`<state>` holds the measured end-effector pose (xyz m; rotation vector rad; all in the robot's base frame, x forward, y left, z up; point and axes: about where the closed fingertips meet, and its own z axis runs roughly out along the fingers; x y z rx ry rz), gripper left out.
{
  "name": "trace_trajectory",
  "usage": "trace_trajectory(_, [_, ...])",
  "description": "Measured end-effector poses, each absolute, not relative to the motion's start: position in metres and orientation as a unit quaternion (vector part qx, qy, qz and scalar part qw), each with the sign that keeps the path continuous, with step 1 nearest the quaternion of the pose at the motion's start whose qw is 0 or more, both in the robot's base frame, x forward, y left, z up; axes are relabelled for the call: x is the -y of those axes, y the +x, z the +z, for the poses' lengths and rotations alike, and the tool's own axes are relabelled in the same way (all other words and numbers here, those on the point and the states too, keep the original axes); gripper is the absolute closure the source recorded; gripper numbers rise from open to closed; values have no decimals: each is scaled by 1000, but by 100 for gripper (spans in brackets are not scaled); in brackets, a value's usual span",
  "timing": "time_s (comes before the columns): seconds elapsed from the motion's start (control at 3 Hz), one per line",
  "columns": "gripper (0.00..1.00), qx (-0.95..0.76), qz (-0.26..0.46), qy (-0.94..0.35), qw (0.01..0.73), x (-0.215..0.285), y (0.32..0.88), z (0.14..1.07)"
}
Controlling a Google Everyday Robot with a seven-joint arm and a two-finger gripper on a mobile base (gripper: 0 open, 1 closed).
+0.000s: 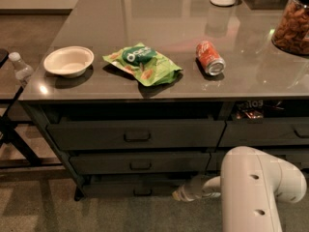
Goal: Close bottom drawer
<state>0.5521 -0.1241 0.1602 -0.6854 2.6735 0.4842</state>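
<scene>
reaching part: the gripper (185, 193) sits low at about 5 o'clock in the view, its pale tip pointing toward 9 o'clock at the right end of the bottom drawer's front
grip state: whether it is spread or closed does not show; nothing is seen held
contact: i cannot say if the tip touches the drawer front or only sits just beside it
arm: a thick white arm (253, 190) fills the 5 o'clock corner, in front of the narrower drawer stack
bottom drawer: the bottom drawer (116, 187) is at 6 o'clock, lowest of the wide stack, its low front in shadow under the middle drawer (106, 162)
handle: a small dark bar handle (142, 192) sits at the centre of its front, at 9 o'clock from the gripper
top drawer: the top drawer (87, 135) shows a dark gap above its front
desk: the grey desk (96, 18) carries everything above the drawers
bowl: a pale bowl (68, 61) stands at 9 o'clock on the desk, near the front edge
bag: a green snack bag (143, 63) lies flat, at 3 o'clock from the bowl
can: a red can (210, 58) lies on its side, at 3 o'clock from the bag
jar: a jar (293, 28) of brown pieces stands at 2 o'clock
bottle: a clear bottle (20, 67) is off the desk's edge at 9 o'clock
</scene>
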Motion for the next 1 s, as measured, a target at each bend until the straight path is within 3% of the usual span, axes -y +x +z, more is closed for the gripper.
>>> trace_trajectory(0.33, [100, -944, 150, -230, 183, 135, 575, 162])
trace_trajectory(1.0, [100, -946, 161, -224, 168, 138, 564, 162])
